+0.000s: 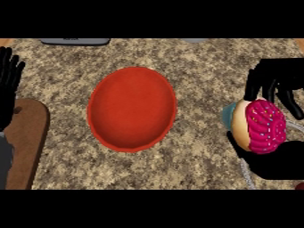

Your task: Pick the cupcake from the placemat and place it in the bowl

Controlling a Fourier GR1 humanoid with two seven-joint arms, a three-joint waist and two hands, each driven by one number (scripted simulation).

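Cupcake [264, 127] pinched sideways in my right hand [279, 89], fingers curled round it; could slip before reaching bowl [133, 109] at nine o'clock.

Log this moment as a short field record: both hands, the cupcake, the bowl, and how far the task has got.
left hand: open, fingers up, resting at the view's left edge
right hand: curled round the cupcake, at the view's right
cupcake: pink frosting with sprinkles, tipped on its side in the hand
bowl: red, mid-counter, nothing in it
cupcake vs bowl: apart, cupcake to the bowl's right
task stage: cupcake grasped, not yet in the bowl
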